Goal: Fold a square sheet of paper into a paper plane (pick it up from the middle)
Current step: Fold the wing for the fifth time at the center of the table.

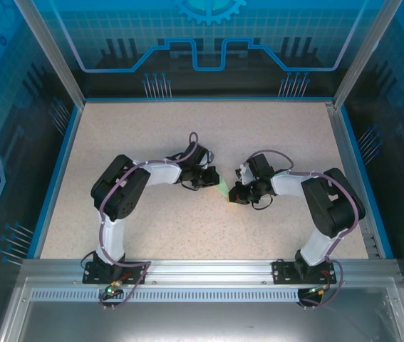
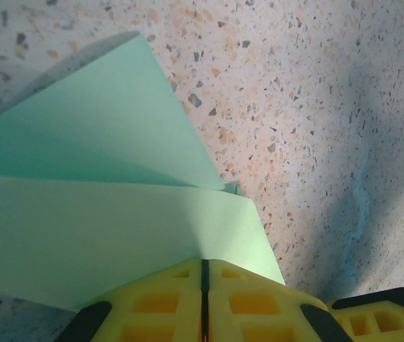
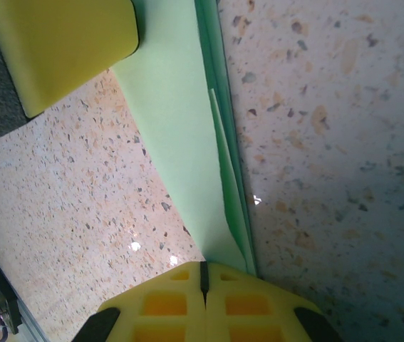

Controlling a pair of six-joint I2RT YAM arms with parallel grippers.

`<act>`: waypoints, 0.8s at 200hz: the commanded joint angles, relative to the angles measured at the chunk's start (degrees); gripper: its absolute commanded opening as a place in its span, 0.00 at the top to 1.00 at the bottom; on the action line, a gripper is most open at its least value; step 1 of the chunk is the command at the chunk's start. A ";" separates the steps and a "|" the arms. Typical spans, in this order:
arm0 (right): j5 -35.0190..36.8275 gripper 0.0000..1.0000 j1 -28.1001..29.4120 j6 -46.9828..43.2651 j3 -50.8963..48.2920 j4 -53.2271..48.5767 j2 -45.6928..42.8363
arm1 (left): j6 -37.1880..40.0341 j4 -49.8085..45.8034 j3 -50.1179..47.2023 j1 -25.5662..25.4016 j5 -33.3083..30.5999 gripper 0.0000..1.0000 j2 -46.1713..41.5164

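Left claw [image 2: 203, 303] slightly open at the sheet of paper [image 2: 102, 221], yellow fingers [image 2: 152, 306] nearly meeting at its near edge; two pale green folded layers fan out from there. Right claw [image 3: 203, 285] pinched on the sheet, along its long creased edge. Sheet sits mid-bench [image 1: 187, 128], between both claws, well clear of all bench edges.

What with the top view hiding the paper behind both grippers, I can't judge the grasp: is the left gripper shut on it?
Observer: No. The left wrist view shows the left gripper slightly open at the green paper.
Operator: Is the sheet flat?
Observer: No, it is folded. In that view one flap overlaps another.
Operator: And the other side?
Observer: The right wrist view shows the right gripper shut on the paper's tapered end.
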 commanded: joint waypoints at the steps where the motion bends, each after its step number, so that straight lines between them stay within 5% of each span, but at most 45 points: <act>1: 3.91 0.97 -0.73 -0.86 -2.25 -5.30 2.88 | 2.95 -3.15 1.69 1.60 -1.67 0.89 2.64; 160: 4.48 0.97 -0.74 -1.28 -2.31 -5.67 3.59 | 7.69 -6.46 5.38 11.71 -2.28 0.89 5.34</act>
